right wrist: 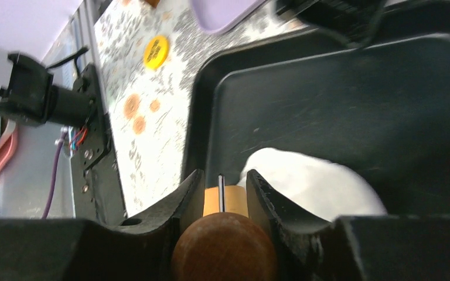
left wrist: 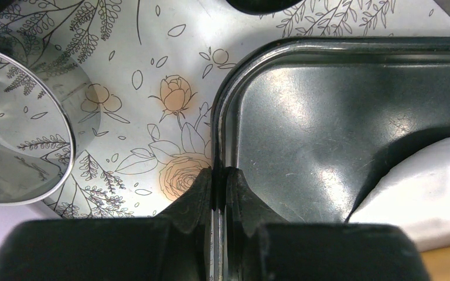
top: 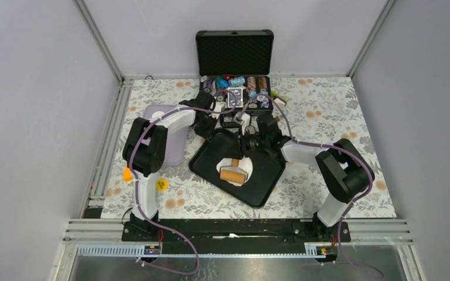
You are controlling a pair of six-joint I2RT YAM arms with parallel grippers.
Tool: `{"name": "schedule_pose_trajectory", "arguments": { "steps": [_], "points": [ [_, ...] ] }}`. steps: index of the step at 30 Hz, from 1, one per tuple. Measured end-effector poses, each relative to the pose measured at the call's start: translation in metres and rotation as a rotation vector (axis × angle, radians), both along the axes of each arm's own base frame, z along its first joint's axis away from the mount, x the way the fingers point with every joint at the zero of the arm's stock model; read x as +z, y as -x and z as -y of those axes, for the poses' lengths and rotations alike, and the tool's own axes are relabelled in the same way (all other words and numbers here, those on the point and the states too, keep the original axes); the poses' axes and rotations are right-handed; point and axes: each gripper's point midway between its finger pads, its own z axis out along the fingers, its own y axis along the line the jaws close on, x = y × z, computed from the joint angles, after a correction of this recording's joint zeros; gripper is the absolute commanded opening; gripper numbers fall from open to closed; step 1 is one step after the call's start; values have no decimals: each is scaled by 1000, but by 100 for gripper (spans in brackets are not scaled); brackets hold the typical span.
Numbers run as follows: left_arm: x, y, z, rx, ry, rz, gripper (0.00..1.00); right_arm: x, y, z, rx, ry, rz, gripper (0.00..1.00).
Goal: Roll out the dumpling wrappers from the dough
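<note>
Dough (right wrist: 310, 187): white sheet in black tray (left wrist: 304, 117), under rolling pin (top: 232, 174).
L hand (left wrist: 218, 175): pinched tight on tray rim.
R hand (right wrist: 222, 178): part-closed, gripping pin's wooden handle.
Ring cutter (left wrist: 12, 158): on floral surface (left wrist: 152, 88), near tray.

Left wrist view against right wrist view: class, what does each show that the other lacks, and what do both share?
Only the left wrist view: a steel ring and, close up, the left pincer clamped on the tray rim. Only the right wrist view: the right pincer gripping a rolling pin, plus a yellow disc. Both: the tray, the white dough and the flowered cloth.
</note>
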Motion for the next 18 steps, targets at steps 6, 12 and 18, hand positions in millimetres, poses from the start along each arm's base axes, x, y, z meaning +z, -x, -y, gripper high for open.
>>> {"name": "schedule_pose_trajectory", "arguments": {
  "steps": [6, 12, 18],
  "points": [
    [0, 0, 0, 0, 0, 0, 0, 10, -64, 23, -175, 23, 69, 0],
    [0, 0, 0, 0, 0, 0, 0, 11, -71, 22, -201, 24, 107, 0],
    [0, 0, 0, 0, 0, 0, 0, 7, -35, 6, -126, 9, 151, 0]
  ]
}}
